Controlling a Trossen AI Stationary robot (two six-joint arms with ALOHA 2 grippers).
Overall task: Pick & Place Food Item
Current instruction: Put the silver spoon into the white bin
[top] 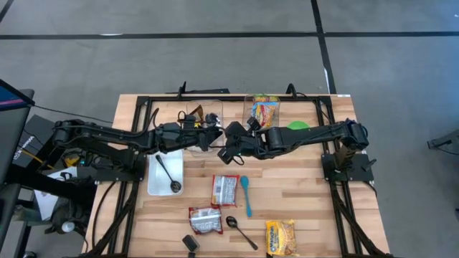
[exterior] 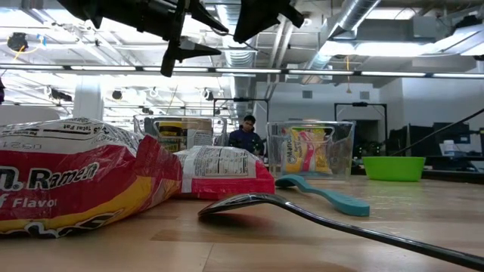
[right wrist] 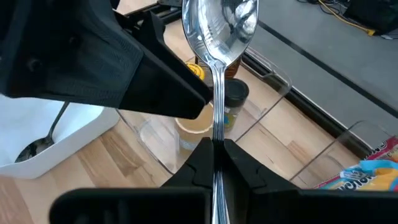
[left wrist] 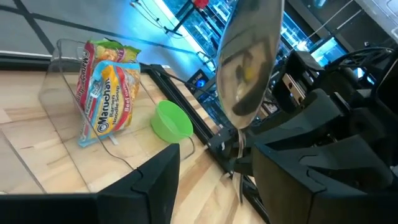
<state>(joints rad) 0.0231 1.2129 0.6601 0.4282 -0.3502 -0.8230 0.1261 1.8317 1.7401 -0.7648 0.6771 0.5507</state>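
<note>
You can read "Ramen" and "Flavor" on the red and yellow packet [exterior: 76,177] lying closest to the low camera, near the front edge of the desk. On the noodle packet [left wrist: 107,92] standing in the clear bin [left wrist: 59,68] at the back edge, you can read "Maruchan". The white panel on the red packet [exterior: 219,170] carries print too small to read.
</note>
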